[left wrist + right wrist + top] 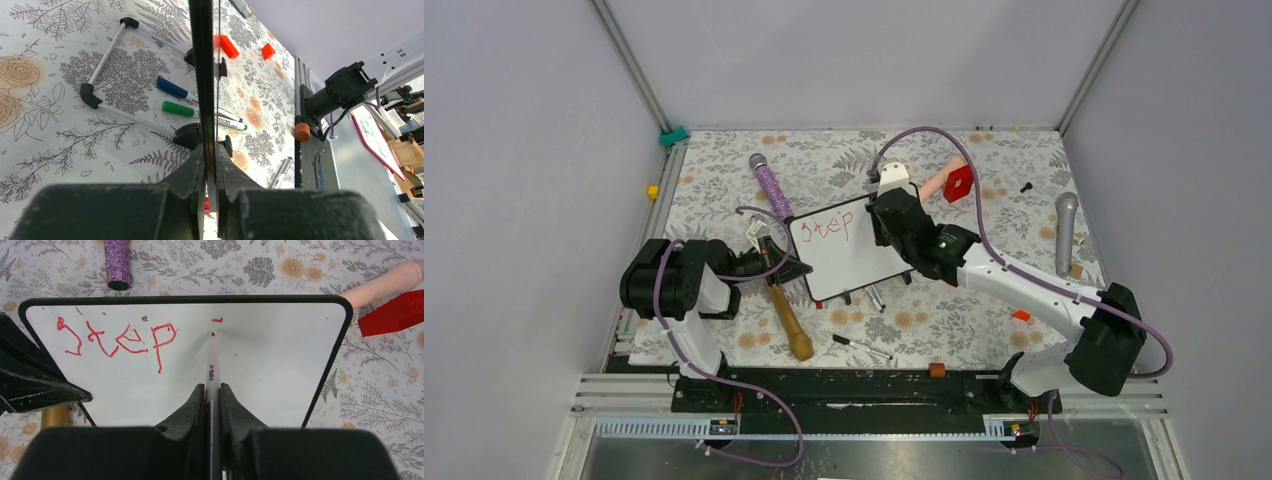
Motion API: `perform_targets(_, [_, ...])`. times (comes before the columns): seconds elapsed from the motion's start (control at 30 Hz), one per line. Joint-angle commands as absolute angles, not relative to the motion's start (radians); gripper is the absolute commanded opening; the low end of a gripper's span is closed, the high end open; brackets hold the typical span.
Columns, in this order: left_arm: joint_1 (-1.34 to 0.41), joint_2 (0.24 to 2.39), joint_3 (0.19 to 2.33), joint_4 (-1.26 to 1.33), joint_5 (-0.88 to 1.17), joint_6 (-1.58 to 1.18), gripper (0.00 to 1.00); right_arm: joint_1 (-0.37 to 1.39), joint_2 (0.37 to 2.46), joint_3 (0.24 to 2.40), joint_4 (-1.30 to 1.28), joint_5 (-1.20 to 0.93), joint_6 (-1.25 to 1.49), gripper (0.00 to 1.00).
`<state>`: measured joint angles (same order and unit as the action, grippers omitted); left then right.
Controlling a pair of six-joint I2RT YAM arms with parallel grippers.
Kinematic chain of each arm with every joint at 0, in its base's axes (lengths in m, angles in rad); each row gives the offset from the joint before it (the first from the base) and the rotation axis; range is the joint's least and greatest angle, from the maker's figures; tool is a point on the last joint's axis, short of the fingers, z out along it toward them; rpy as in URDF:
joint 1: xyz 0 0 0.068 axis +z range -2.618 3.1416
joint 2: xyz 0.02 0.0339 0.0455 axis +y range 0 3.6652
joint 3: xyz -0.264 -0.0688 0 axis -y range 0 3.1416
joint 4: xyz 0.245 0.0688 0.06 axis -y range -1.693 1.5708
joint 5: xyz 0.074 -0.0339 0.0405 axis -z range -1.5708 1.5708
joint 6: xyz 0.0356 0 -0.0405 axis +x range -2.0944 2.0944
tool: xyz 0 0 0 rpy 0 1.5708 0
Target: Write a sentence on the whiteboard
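The whiteboard stands tilted at the table's middle on small black feet. My left gripper is shut on the board's left edge, and the left wrist view shows the board edge-on between the jaws of that gripper. Red lettering on the board reads "step", with a short red dash to its right. My right gripper is shut on a red marker. The marker's tip touches the board just below the dash.
A purple glitter microphone lies behind the board and a grey microphone at the right. A gold microphone and a loose marker lie in front. A red block sits at the back right. Blue and green markers lie under the board.
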<state>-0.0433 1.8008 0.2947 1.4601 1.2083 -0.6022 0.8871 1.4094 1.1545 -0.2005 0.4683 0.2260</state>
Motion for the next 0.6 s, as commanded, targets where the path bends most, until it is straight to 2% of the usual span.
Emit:
perform_targets(0.0, [-0.058, 1.811, 0.285, 1.474, 1.273, -0.529, 0.0, 0.882, 1.43, 1.209, -0.186, 0.467, 0.233, 0.0])
perform_targets(0.57, [-0.058, 1.811, 0.284, 1.474, 1.273, -0.529, 0.0, 0.881, 1.473, 1.226, -0.208, 0.5, 0.215, 0.0])
